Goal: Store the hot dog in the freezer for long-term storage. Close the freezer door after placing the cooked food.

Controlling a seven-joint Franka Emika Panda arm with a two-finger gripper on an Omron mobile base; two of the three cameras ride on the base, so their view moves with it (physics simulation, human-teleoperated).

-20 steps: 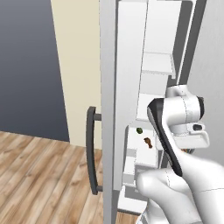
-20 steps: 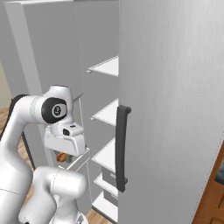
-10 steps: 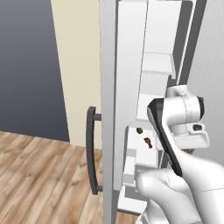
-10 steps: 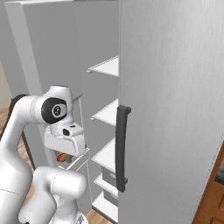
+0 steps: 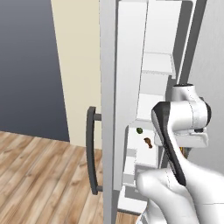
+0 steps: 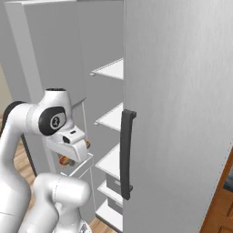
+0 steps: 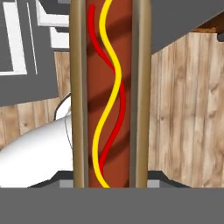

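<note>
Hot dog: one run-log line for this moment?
claw: shut on hot dog | freezer door: open | hot dog: not yet on shelf

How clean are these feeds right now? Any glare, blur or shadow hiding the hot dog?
Hand view: the hot dog is sharp at close range, red and yellow sauce lines along the sausage, no glare. Left base view: flat even light, the freezer door crisp. Right base view: soft shading, no blur.
</note>
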